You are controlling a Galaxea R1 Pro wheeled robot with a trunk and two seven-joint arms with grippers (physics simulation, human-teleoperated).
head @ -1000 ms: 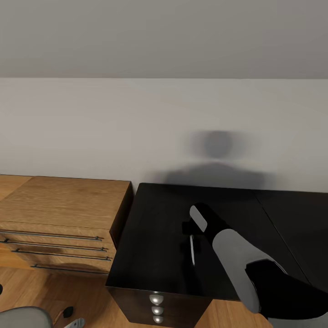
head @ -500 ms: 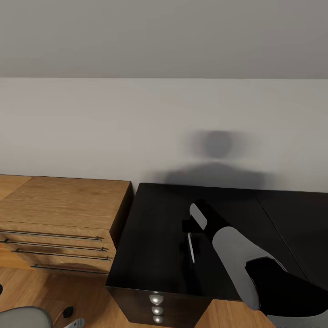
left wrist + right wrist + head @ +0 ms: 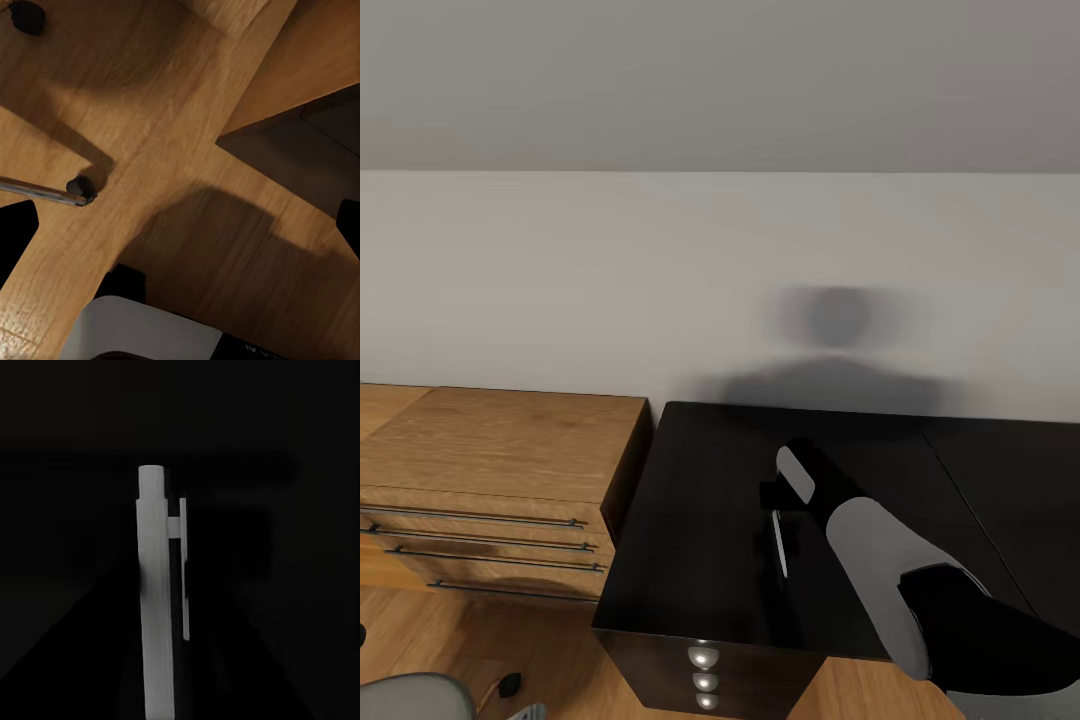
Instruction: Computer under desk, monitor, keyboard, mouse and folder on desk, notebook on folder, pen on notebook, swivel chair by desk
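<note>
right arm reaches over the glossy black bench; right hand sits above the bench near its front, the pale pen hanging from it, so it looks clenched on the pen (fingers themselves lost against the black top); right wrist view has the pen close up, clip to one side; drawer knobs below the bench edge; wooden chest of drawers just beside the bench; swivel chair seat at the lower corner; left hand's state: cannot tell.
</note>
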